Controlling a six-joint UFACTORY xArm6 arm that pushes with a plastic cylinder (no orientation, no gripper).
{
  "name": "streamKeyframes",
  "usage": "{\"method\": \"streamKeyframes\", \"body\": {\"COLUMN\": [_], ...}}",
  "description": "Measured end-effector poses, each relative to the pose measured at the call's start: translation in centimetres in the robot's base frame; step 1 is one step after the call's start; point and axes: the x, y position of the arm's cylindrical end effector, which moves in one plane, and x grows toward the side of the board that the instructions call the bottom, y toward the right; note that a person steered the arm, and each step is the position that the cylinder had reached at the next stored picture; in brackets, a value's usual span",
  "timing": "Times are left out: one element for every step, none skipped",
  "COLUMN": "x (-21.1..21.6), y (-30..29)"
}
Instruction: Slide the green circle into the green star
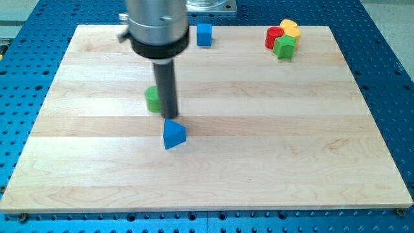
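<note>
My arm ends in a broad silver-grey metal cylinder [156, 16] with a thick black collar [160, 44] around its base. Below that runs a straight, dark grey rod [166, 87], smooth and unmarked, down to my tip [171, 118].

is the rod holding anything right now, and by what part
Nothing is held. My tip only pushes; it sits beside the green circle, just above the blue triangle.

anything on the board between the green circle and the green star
Nothing visible blocks the path. The green circle sits beside my tip; bare board runs to the green star, which huddles with a red block and a yellow block.
</note>
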Motion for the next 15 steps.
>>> {"method": "streamKeyframes", "body": {"x": [-2.7, -2.1, -4.6, -5.3, -5.3, -6.3, -9.8, -10.4, -10.5, -9.9, -5.3, -5.2, -7.6, -7.6, -7.6], "y": [-3.6, -10.2, -10.5, -3.8, -0.7, -9.0, -5.6, 3.5, 4.6, 1.7, 2.2, 6.8, 15.5, 15.7, 15.7]}}
